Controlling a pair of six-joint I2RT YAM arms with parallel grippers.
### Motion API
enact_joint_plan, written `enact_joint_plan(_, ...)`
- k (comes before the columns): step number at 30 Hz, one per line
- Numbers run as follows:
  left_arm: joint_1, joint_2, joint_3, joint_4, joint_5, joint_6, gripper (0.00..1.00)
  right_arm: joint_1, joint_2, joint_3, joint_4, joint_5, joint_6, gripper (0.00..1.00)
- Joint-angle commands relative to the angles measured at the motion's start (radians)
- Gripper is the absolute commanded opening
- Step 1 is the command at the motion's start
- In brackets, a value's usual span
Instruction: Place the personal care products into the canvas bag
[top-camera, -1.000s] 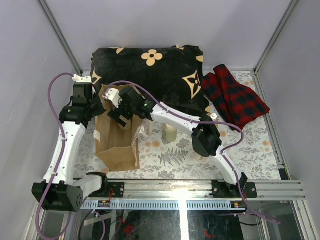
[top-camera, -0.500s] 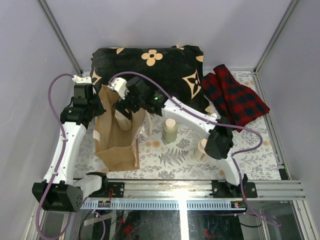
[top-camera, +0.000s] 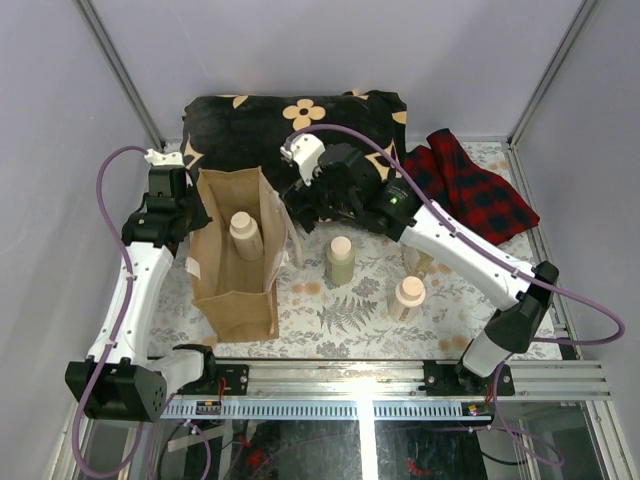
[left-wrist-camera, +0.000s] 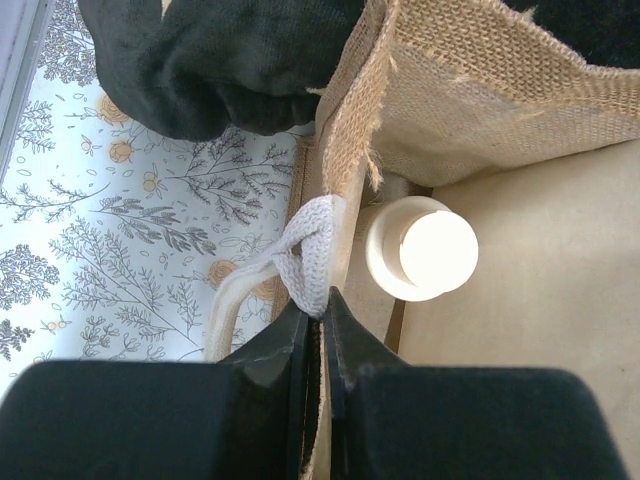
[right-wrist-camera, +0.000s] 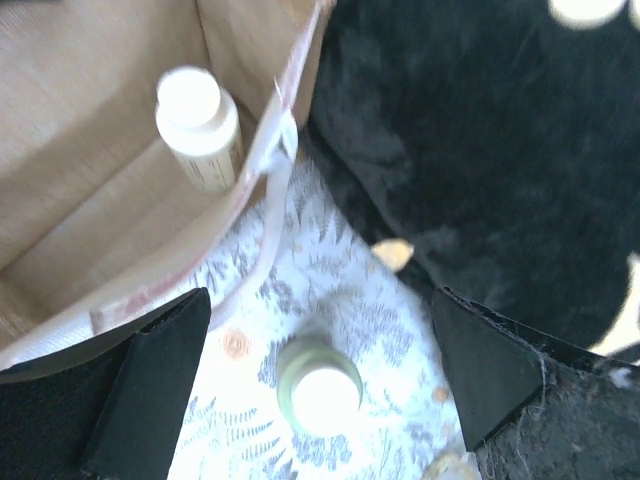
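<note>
The canvas bag (top-camera: 233, 305) stands upright and open on the table (top-camera: 340, 318), left of centre, with 1 cream bottle (top-camera: 245, 234) upright inside it. The left tool (left-wrist-camera: 318, 325) is pressed together on the bag's rim beside its pale handle (left-wrist-camera: 305, 255). The olive-green bottle (top-camera: 340, 260) stands on the table just right of the bag. Above it, the right tool (right-wrist-camera: 320, 295) is spread wide and holds nothing, near the black floral cloth (top-camera: 300, 135).

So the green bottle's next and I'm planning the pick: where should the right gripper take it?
Probably take the olive-green bottle by its round body under the cap, from above: it stands upright, apart from others, below the open right gripper.
</note>
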Motion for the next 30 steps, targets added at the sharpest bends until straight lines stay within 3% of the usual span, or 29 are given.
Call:
enact_joint_plan(1,0.009,0.017,-0.009,0.065,0.009,0.015,0.0,-0.03,-0.018,-0.094,-0.088,0.04,0.096,0.99)
enact_joint_plan(12,0.008,0.027,0.001,0.071,0.033,0.029,0.0,-0.154,0.004,-0.228,-0.046,-0.05,0.197,0.99)
enact_joint_plan(22,0.008,0.019,-0.003,0.064,0.022,0.034,0.0,-0.155,0.044,-0.3,-0.04,-0.194,0.213,0.99)
enact_joint_plan(30,0.008,0.023,0.005,0.059,0.022,0.036,0.0,-0.155,0.05,-0.371,-0.052,-0.218,0.223,0.99)
